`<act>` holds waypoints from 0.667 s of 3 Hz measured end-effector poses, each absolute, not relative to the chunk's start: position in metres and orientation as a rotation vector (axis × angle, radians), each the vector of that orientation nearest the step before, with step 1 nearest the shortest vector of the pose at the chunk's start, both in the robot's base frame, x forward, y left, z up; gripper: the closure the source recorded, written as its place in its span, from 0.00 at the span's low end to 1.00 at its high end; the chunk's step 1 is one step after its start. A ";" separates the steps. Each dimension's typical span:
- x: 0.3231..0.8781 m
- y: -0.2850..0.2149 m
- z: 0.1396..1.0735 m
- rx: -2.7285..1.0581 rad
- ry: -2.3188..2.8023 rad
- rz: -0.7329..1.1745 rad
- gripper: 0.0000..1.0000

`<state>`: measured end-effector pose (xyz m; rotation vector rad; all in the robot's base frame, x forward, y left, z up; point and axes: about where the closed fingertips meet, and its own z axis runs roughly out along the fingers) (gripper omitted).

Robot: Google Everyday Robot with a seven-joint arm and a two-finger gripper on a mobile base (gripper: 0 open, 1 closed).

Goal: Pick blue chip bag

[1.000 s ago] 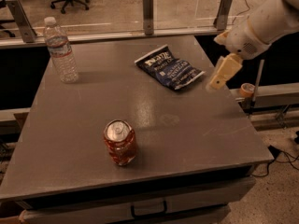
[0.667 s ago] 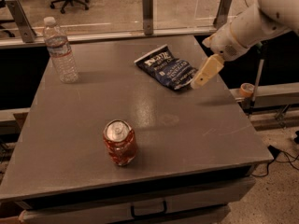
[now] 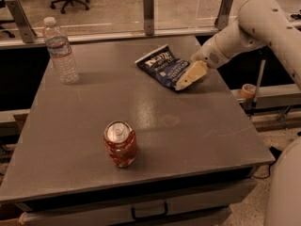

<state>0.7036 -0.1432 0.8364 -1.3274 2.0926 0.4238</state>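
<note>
Approach step: the tool (image 3: 190, 75) (mostly open; whether it is closing cannot be told) is at the edge of the bag (image 3: 160, 64); next, grip and lift.

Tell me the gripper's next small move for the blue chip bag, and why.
Probably keep the gripper where it is and close it on the edge of the blue chip bag: it sits at the bag's edge, and the bag lies flat on the table.
</note>
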 end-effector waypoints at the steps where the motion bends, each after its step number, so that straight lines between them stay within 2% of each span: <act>1: 0.710 -0.142 0.832 -1.280 2.115 0.475 0.42; 2: 0.700 -0.134 0.853 -1.292 2.058 0.517 0.65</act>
